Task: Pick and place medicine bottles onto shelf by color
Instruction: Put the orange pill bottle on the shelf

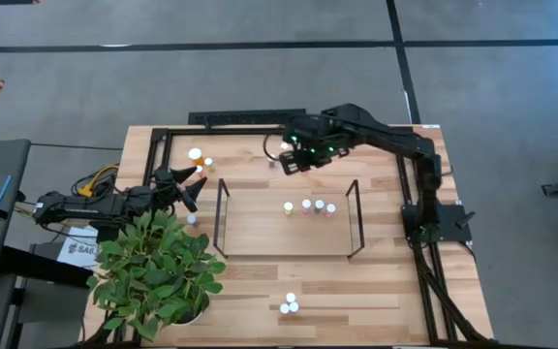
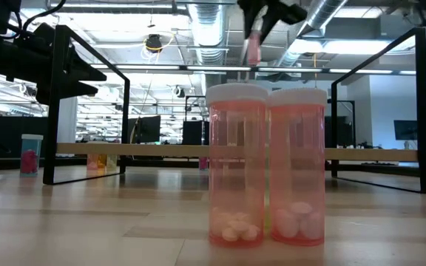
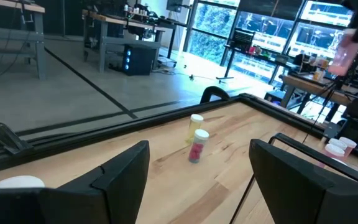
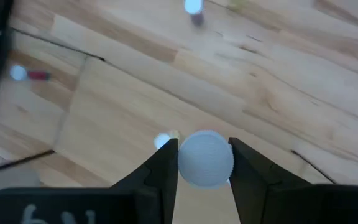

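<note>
Overhead, right gripper (image 4: 202, 163) clamped narrow on a white-capped bottle (image 4: 205, 158), carried high with the shelf (image 1: 260, 228) below and ahead of the jaws. Best lowered upright beside matching bottles, released only once seated. Left gripper (image 3: 197, 171) parked wide, empty. Pinkish body revealed in low and left wrist views; cap alone from right wrist.

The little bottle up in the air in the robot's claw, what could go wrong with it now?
The right end effector pinches the bottle only by its round white cap, so it might slip and fall. The shelf already holds a row of four bottles; setting this one down close by could knock them over. The shelf's thin wire ends might also catch the arm.
</note>
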Motion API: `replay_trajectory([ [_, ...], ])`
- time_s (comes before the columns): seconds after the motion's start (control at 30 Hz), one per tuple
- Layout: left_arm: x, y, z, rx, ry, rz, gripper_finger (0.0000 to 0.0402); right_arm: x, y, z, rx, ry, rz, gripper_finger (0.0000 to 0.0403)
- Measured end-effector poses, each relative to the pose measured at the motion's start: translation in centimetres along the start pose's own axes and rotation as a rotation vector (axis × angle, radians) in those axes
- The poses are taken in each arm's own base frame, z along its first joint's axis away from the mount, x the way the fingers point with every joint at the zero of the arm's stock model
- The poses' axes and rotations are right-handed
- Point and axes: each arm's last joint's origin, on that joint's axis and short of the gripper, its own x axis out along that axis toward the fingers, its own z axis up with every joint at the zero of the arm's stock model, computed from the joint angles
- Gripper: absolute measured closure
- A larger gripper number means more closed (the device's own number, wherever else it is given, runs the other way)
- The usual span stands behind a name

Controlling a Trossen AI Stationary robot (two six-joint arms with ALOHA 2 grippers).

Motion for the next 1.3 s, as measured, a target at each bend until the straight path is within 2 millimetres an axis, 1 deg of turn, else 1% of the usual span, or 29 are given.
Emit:
replay_trajectory([
  [0.07, 0.0, 0.0, 0.0, 0.0, 0.0, 0.0, 0.0137, 0.0, -0.5, -0.9, -0.01, 0.014, -0.03, 0.0267],
  [0.17, 0.0, 0.0, 0.0, 0.0, 0.0, 0.0, 0.0137, 0.7, -2.0, -2.6, -0.016, 0.059, -0.091, 0.0267],
  [0.37, 0.0, 0.0, 0.0, 0.0, 0.0, 0.0, 0.0137, 1.0, -6.4, -6.8, 0.031, 0.158, -0.174, 0.0267],
  [0.43, 0.0, 0.0, 0.0, 0.0, 0.0, 0.0, 0.0137, 0.8, -7.4, -8.2, 0.052, 0.164, -0.17, 0.0267],
  [0.53, 0.0, 0.0, 0.0, 0.0, 0.0, 0.0, 0.0137, 0.2, -7.9, -10.3, 0.064, 0.138, -0.118, 0.0266],
  [0.67, 0.0, 0.0, 0.0, 0.0, 0.0, 0.0, 0.0137, -0.4, -7.4, -12.2, 0.02, 0.029, -0.084, 0.0266],
  [0.77, 0.0, 0.0, 0.0, 0.0, 0.0, 0.0, 0.0137, -0.5, -6.8, -13.1, -0.029, -0.028, -0.073, 0.0266],
  [0.83, 0.0, 0.0, 0.0, 0.0, 0.0, 0.0, 0.0137, -0.2, -6.3, -13.5, -0.048, -0.031, -0.064, 0.0266],
  [0.97, 0.0, 0.0, 0.0, 0.0, 0.0, 0.0, 0.0137, 1.0, -4.4, -14.6, -0.087, -0.018, -0.029, 0.0266],
  [1.1, 0.0, 0.0, 0.0, 0.0, 0.0, 0.0, 0.0137, 2.9, -2.4, -15.7, -0.12, 0.017, -0.006, 0.0266],
  [1.3, 0.0, 0.0, 0.0, 0.0, 0.0, 0.0, 0.0137, 5.7, -0.6, -16.9, -0.193, 0.046, -0.042, 0.0266],
])
